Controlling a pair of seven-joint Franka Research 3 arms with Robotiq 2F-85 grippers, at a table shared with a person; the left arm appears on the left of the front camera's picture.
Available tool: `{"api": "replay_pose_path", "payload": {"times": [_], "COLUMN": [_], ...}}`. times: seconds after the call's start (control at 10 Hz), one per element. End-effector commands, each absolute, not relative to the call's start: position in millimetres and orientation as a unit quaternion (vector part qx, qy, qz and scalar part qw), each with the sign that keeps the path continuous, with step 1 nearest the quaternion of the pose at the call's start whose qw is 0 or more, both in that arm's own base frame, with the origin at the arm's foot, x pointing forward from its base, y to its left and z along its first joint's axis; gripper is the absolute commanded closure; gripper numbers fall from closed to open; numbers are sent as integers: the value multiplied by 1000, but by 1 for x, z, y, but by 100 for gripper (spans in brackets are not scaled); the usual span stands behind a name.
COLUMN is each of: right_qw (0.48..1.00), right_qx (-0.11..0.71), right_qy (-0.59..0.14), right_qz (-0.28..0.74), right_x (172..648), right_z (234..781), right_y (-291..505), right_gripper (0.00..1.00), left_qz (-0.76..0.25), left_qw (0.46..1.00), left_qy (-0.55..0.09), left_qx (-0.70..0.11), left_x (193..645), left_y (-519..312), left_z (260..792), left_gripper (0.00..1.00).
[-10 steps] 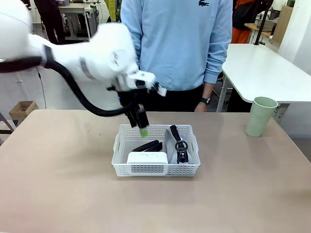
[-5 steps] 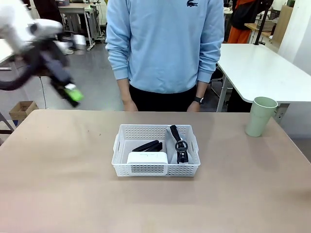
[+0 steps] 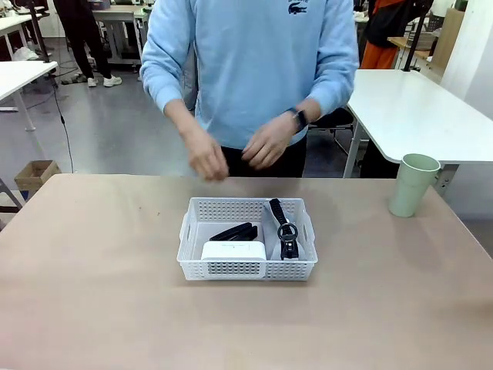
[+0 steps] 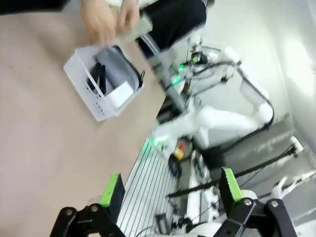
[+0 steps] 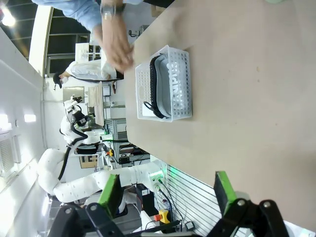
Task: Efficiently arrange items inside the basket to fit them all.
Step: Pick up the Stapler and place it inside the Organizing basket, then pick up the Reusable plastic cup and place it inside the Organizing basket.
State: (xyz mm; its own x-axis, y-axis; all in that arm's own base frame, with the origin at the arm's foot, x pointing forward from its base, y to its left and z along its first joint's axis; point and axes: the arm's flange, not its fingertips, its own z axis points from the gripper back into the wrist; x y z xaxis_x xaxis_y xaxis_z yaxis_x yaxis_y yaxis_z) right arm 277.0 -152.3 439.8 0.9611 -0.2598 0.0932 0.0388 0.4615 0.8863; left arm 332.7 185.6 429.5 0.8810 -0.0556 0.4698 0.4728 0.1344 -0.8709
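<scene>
Sitting central on table [image 3: 92, 308]: basket [image 3: 246, 270]; cup [image 3: 414, 185] near right edge.

Black right claw [image 5: 166, 191] with bright green pads [image 5: 109, 191]

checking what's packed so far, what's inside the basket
In the basket: a box at the near wall, a stapler behind it, a pouch to their right. The box covers part of the stapler; the floor under them is hidden. The cup stands outside.

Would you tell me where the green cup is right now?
In the front view, the cup stands upright near the far right corner of the table, outside the basket and well apart from it.
</scene>
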Motion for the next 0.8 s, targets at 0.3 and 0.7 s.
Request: {"api": "replay_pose_path", "payload": {"times": [0.3, 0.7], "right_qw": [841, 841], "right_qx": [522, 522], "right_qy": [-121, -121], "right_qz": [-79, -79], "right_x": [278, 278], "right_z": [442, 442], "right_y": [-153, -153], "right_gripper": [0, 0], "left_qz": [-180, -180], "left_qw": [735, 735], "left_qy": [-165, -165], "left_qx": [-633, -633], "left_x": [333, 333], "left_y": [186, 186], "left_z": [429, 429], "left_gripper": [0, 0]}}
